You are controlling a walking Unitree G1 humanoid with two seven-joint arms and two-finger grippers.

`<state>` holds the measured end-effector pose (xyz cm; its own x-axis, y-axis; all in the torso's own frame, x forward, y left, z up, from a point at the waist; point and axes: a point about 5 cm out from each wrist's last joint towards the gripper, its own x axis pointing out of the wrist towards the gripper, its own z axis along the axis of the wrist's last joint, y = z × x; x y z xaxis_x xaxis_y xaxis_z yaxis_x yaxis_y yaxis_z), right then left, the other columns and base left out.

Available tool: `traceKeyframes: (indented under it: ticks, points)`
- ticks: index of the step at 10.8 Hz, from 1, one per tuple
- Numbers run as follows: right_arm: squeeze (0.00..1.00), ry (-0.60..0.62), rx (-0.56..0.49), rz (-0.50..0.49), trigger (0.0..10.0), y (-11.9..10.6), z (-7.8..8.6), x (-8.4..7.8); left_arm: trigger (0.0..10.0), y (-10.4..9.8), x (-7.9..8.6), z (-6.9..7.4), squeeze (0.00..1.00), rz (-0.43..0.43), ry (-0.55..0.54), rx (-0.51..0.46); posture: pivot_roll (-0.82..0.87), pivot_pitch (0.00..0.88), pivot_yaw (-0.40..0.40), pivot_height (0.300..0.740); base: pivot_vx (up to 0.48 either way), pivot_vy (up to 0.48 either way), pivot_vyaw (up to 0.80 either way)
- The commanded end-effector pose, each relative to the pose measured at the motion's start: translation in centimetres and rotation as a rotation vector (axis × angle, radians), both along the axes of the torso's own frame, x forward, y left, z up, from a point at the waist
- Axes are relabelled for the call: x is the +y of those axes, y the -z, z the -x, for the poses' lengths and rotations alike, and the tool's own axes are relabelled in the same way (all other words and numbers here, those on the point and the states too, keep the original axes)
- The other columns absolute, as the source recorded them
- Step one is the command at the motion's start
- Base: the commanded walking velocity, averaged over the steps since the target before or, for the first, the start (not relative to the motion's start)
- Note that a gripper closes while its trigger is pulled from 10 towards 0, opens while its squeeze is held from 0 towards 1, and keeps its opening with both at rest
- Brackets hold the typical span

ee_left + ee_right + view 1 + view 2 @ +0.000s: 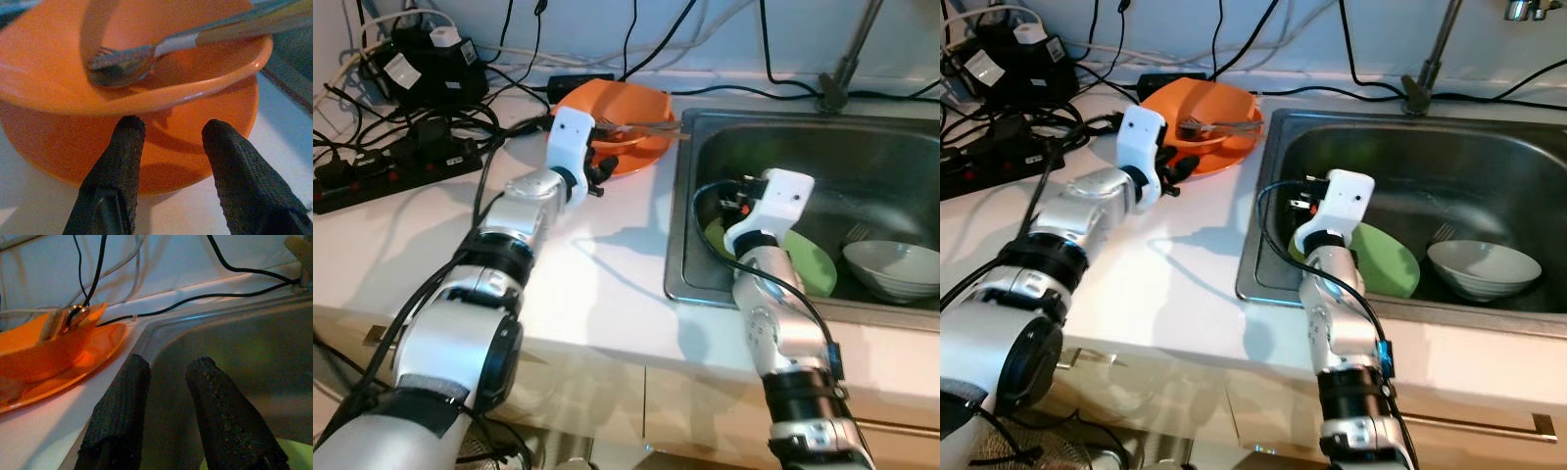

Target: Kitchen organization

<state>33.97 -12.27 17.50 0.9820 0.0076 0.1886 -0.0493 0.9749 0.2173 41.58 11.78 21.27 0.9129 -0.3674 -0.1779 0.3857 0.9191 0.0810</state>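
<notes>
An orange bowl (619,110) stands on an orange plate (195,147) on the white counter, just left of the sink. A fork (122,58) and another long-handled utensil lie across the bowl. My left gripper (171,127) is open, its fingertips level with the plate's near rim and just below the bowl's wall, with nothing held. My right gripper (168,364) hangs over the sink (677,245) near its left wall, open and empty, above a green plate (808,259). A grey bowl (891,266) sits in the sink to the right.
A black power strip (391,166) and a tangle of cables and adapters (426,59) cover the counter's back left. The faucet base (832,93) stands behind the sink. Bare white counter (607,264) lies between my arms.
</notes>
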Motion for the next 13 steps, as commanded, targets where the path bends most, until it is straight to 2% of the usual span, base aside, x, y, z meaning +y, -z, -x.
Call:
traceKeyframes:
  ticks: [1, 8, 13]
  points:
    - [0.00, 0.010, 0.051, 0.009, 10.0, 1.1, 0.4, -0.3, 10.0, -0.6, 0.0, -0.2, 0.00, -0.002, -0.010, -0.008, 0.11, 0.161, 0.078, 0.740, 0.000, 0.000, 0.00]
    - [0.00, 0.028, 0.097, 0.015, 10.0, 1.6, 2.3, -0.8, 10.0, -1.4, -0.4, -0.7, 0.00, 0.010, -0.047, 0.001, 0.06, 0.197, 0.082, 0.740, 0.000, 0.000, 0.00]
    - [0.00, 0.042, 0.130, 0.017, 10.0, 2.0, 2.9, -1.2, 10.0, -0.4, 0.0, -0.4, 0.00, 0.018, 0.012, 0.123, 0.07, 0.209, 0.093, 0.740, 0.000, 0.000, 0.00]
